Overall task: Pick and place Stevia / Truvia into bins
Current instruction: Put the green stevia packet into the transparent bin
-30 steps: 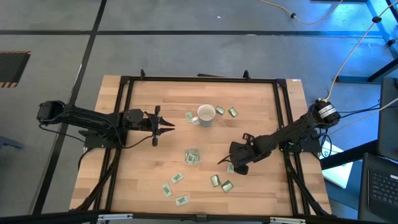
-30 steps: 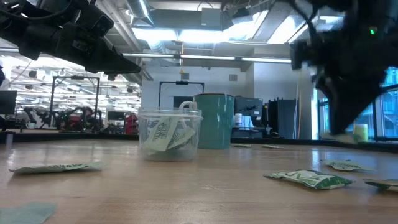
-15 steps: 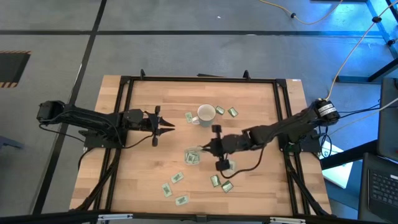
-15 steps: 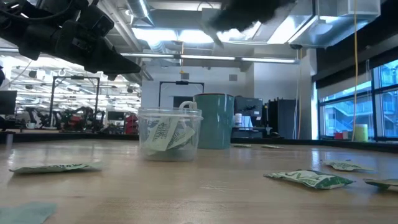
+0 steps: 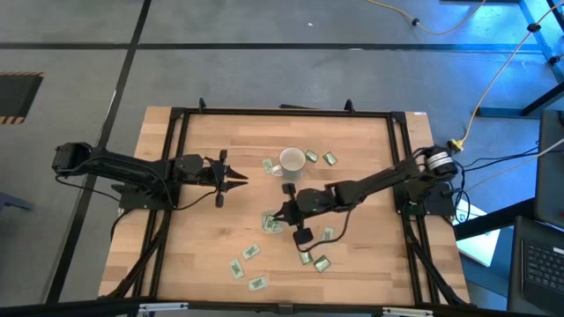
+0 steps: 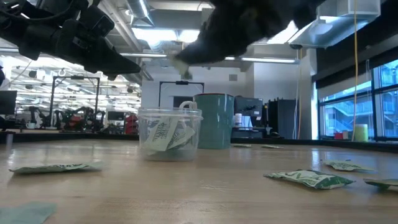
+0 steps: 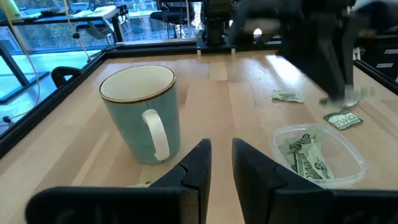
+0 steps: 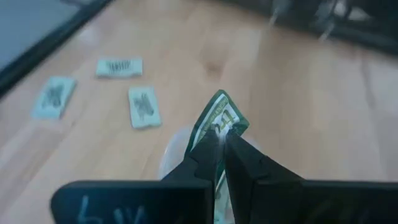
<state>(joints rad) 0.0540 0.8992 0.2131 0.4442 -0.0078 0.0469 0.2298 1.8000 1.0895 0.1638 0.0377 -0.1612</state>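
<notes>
One green-and-white sachet (image 8: 219,121) is pinched between your right pincer (image 8: 221,144) fingertips, which are closed on it — it stands up from the tips, directly above the clear cup (image 5: 272,220). In the high view that pincer (image 5: 284,214) hangs over the cup near the middle of the table (image 5: 203,255), the right arm reaching in from the table's right edge.

The cup already has a few folded sachets (image 6: 166,134) inside; you can see them through its wall in the low view and from above in the left wrist view (image 7: 305,155). The mug (image 5: 292,162) stands just beyond the cup, handle visible, apart from it.

Loose sachets lie flat on the table: two by the mug's right side (image 5: 321,158), one to its left (image 5: 268,165), a few near the front left of the cup (image 5: 244,261), and several just right of the cup under the arm (image 5: 315,260).

Your left pincer (image 5: 236,179) waits — hovering at the left of the table, pointing toward the mug, fingers (image 7: 198,163) slightly apart and gripping nothing.
</notes>
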